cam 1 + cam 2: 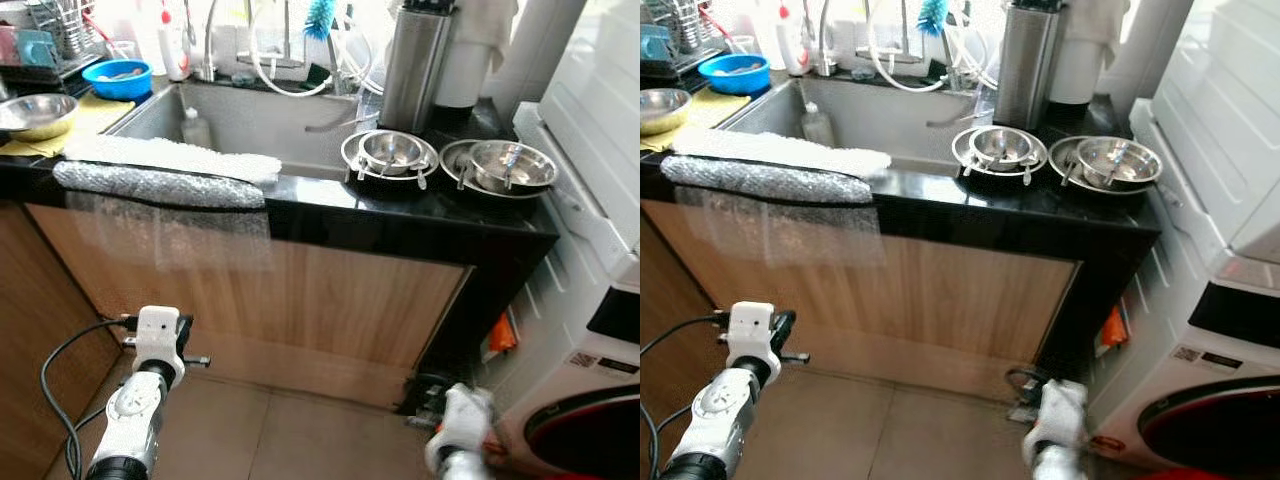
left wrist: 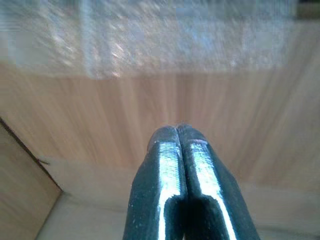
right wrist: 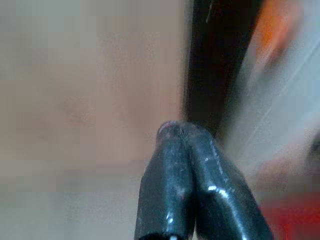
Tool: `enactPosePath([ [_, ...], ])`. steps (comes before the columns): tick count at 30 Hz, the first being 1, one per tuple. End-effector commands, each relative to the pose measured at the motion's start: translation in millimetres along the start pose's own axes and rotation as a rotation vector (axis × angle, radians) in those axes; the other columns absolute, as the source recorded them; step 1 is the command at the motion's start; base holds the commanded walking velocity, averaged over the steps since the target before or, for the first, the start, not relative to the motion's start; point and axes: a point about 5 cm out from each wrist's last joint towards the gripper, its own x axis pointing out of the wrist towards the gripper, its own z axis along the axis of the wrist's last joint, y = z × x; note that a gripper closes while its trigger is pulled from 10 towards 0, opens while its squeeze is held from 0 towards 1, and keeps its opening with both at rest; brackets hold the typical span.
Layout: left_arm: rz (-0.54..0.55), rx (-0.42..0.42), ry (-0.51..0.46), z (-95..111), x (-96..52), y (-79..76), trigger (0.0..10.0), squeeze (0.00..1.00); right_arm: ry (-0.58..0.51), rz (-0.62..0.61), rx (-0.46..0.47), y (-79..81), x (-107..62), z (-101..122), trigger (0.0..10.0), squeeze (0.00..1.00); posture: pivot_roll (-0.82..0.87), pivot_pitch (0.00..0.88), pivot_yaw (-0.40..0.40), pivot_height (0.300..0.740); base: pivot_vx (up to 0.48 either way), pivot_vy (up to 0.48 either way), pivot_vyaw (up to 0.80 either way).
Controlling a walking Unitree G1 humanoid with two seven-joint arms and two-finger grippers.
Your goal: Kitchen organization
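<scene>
A black counter holds two steel bowls, each resting in a shallow steel dish, right of the sink. Behind them stands a tall steel canister. Left of the sink are a blue bowl and a steel bowl on a yellow cloth. Both arms hang low in front of the wooden cabinet front. My left gripper is shut with nothing in it and faces the wood panel. My right gripper is shut and empty, near the cabinet's dark right edge.
A white towel and a grey textured mat lie over the counter's front edge. A small bottle stands in the sink. A white washing machine stands close on the right. An orange object sits in the gap beside it.
</scene>
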Motion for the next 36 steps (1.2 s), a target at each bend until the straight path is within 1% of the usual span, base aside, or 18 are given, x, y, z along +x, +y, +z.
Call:
enactPosePath([
  [1,0.041,-0.021,-0.071,18,3.1,5.8,10.0,0.00,-0.230,-0.019,0.005,-10.0,11.5,51,10.0,0.00,-0.05,0.000,-0.057,0.740,0.000,0.000,0.00],
  [2,0.049,-0.024,-0.095,25,6.0,5.8,10.0,0.00,-0.277,-0.009,0.003,-8.9,13.5,64,10.0,0.00,-0.05,0.000,-0.059,0.740,0.000,0.000,0.00],
  [3,0.049,-0.024,-0.095,25,6.0,5.8,10.0,0.00,-0.277,-0.009,0.003,-8.9,13.5,64,10.0,0.00,-0.05,0.000,-0.059,0.740,0.000,0.000,0.00],
  [4,0.054,-0.033,-0.154,43,15.4,2.7,10.0,0.00,-0.361,0.016,-0.011,-3.1,18.6,89,10.0,0.00,-0.06,0.000,-0.064,0.740,0.000,0.000,0.00],
  [7,0.032,-0.048,-0.233,70,29.5,-6.8,10.0,0.00,-0.459,0.052,-0.012,10.0,25.3,120,10.0,0.00,-0.06,0.000,-0.065,0.740,0.000,0.000,0.00],
  [8,0.002,-0.037,-0.288,89,37.2,-15.8,10.0,0.00,-0.504,0.072,0.007,19.7,28.8,137,10.0,0.00,-0.06,0.000,-0.065,0.740,0.000,0.000,0.00],
  [9,0.002,-0.037,-0.288,89,37.2,-15.8,10.0,0.00,-0.504,0.072,0.007,19.7,28.8,137,10.0,0.00,-0.06,0.000,-0.065,0.740,0.000,0.000,0.00],
  [11,-0.022,-0.028,-0.334,104,41.2,-24.0,10.0,0.00,-0.537,0.095,0.005,27.8,29.5,148,10.0,0.00,-0.06,0.000,-0.066,0.740,0.000,0.000,0.00],
  [12,-0.022,-0.028,-0.334,104,41.2,-24.0,10.0,0.00,-0.537,0.095,0.005,27.8,29.5,148,10.0,0.00,-0.06,0.000,-0.066,0.740,0.000,0.000,0.00],
  [13,-0.055,-0.027,-0.400,123,44.6,-35.6,10.0,0.00,-0.569,0.119,0.002,37.1,27.6,157,10.0,0.00,-0.06,0.000,-0.064,0.740,0.000,0.000,0.00],
  [15,-0.077,-0.029,-0.437,134,44.2,-43.2,10.0,0.00,-0.577,0.134,-0.001,41.7,23.6,161,10.0,0.00,-0.06,0.000,-0.062,0.740,0.000,0.000,0.00],
  [17,-0.087,-0.058,-0.443,138,41.7,-47.8,10.0,0.00,-0.561,0.148,-0.027,43.5,18.4,160,10.0,0.00,-0.06,0.000,-0.061,0.740,0.000,0.000,0.00],
  [19,-0.094,-0.067,-0.440,137,40.2,-49.7,10.0,0.00,-0.546,0.152,-0.027,43.5,16.5,157,10.0,0.00,-0.06,0.000,-0.060,0.740,0.000,0.000,0.00],
  [21,-0.090,-0.079,-0.424,129,37.4,-49.5,10.0,0.00,-0.506,0.137,-0.023,40.0,14.6,147,10.0,0.00,-0.06,0.000,-0.060,0.740,0.000,0.000,0.00],
  [22,-0.088,-0.080,-0.421,128,36.9,-49.2,10.0,0.00,-0.504,0.136,-0.023,39.6,14.3,147,10.0,0.00,-0.06,0.000,-0.060,0.740,0.000,0.000,0.00],
  [28,-0.097,-0.086,-0.411,131,37.6,-51.9,10.0,0.00,-0.515,0.144,-0.011,43.4,14.6,155,10.0,0.00,-0.05,0.000,-0.058,0.740,0.000,0.000,0.00],
  [30,-0.113,-0.083,-0.402,135,38.9,-54.7,10.0,0.00,-0.523,0.152,0.005,47.9,13.4,164,10.0,0.00,-0.05,0.000,-0.056,0.740,0.000,0.000,0.00],
  [36,-0.131,-0.086,-0.390,135,38.8,-56.4,10.0,0.00,-0.504,0.146,0.024,49.1,14.3,165,10.0,0.00,-0.05,0.000,-0.057,0.740,0.000,0.000,0.00],
])
